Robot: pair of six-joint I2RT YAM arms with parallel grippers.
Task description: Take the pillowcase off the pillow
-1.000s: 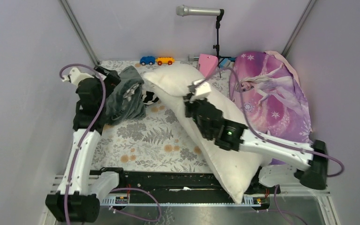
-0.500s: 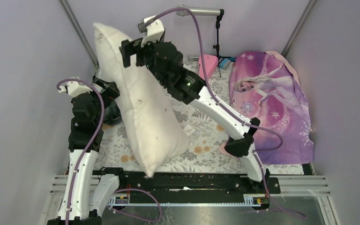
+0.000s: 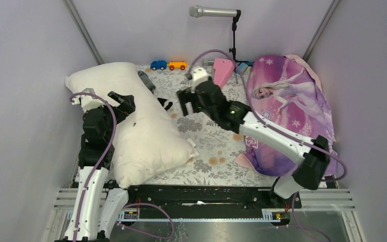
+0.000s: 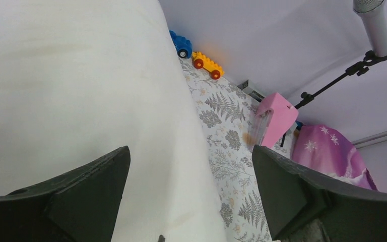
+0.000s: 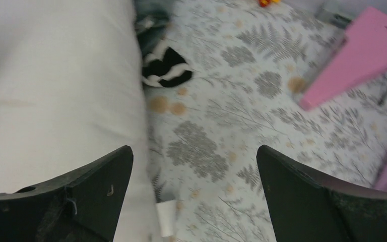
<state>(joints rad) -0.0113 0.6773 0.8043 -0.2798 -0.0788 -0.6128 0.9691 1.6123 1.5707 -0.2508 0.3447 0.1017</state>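
Fern-printed tablecloth [image 3: 216, 146] covered the work surface, with pale lilac walls closing it in. Nearest the arm bases, on the left half of the cloth, lay the pillow [image 3: 141, 131]: white, plump and bare. It lay slantwise, with one corner towards the near edge and its other end reaching up to the far-left corner. Its cloth looked smooth and plain, with a small dark speck on top and faint tan marks showing in the wrist views.

The left gripper [image 3: 123, 102] sat over the pillow's upper left part. Its jaws were spread wide and clamped on nothing, and the white fabric [image 4: 80, 91] filled the space beneath them. Whether a finger touched the cloth could not be told.

Further right, the right gripper [image 3: 189, 104] hung above bare tablecloth just beside the pillow's right edge. Its jaws were likewise fully apart and empty.

Past the pillow's far edge only a small piece of a cloth [image 3: 146, 80] showed, dark grey-green and crumpled, the rest hidden behind the pillow. The pillow was wholly out of its pillowcase. A black-and-white striped item [image 5: 166, 68] lay just beside that piece.

At the right side the purple princess-print pillowcase [image 3: 292, 111] was spread out. Along the far edge stood a blue toy car [image 3: 158, 65], an orange toy car [image 3: 177, 65] and a pink block [image 3: 223, 70]. A microphone [image 3: 209, 11] on a stand rose above them.
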